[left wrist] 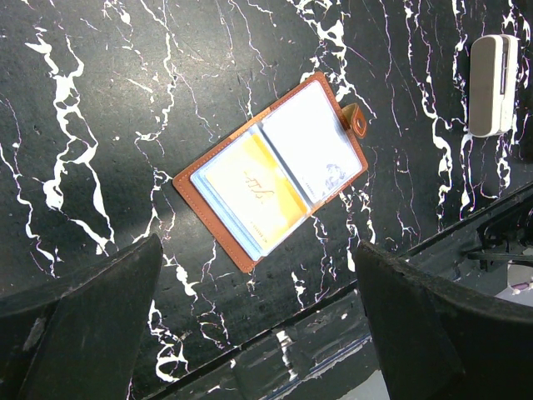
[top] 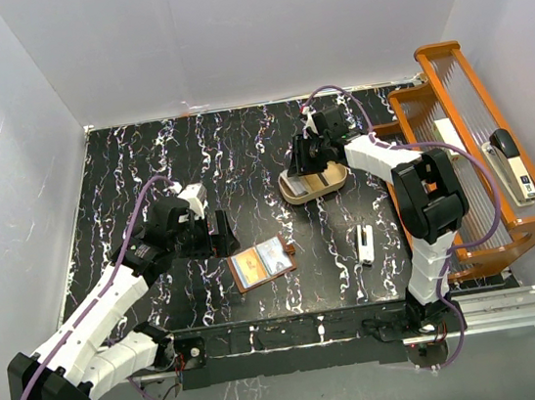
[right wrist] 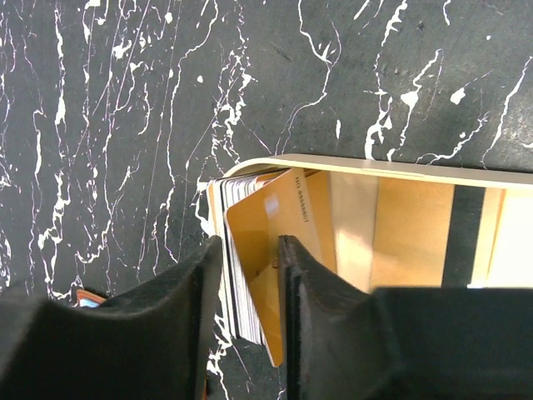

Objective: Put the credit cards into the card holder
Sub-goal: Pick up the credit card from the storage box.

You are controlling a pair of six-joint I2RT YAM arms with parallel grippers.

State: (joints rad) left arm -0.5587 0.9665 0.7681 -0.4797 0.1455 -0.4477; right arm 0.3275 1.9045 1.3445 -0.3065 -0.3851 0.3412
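Status: early, most of the job is still ahead of you.

- The card holder (top: pixel 263 261) lies open and flat on the black marbled table (top: pixel 193 160), lining up, near the table's front edge. One pocket shows a yellow-orange card (left wrist: pixel 254 196) behind the clear sleeve. The other pocket looks pale, and I can't tell you whether it holds a card.
- The rest of the credit cards (right wrist: pixel 233 192) are not in the holder. They stand on edge as a stack in the end of the tan oval tray (right wrist: pixel 400 165), which sits beyond the card holder and to its right, well apart from it.
- Your right gripper (right wrist: pixel 250 246) is down at that stack. The jaws are narrow but not fully together, one finger on each side of an orange card (right wrist: pixel 275 217) that tilts up off the stack. Some stack edges also show in the gap. I can't confirm a firm pinch, or that you have only one card, so check that before lifting.
- Your left gripper (top: pixel 221 236) hovers just left of the card holder with its jaws spread wide and nothing in them. It isn't touching the holder.
- A white stick (top: pixel 364 244) lies to the right of the card holder. It's not part of the job, so keep the carry path off it.

What's left, as I judge it:
- Secure the orange card and bring it over to the card holder.
- Slide it into a free pocket. You'll likely want the left gripper pinning the holder.
- Repeat for the rest of the stack.
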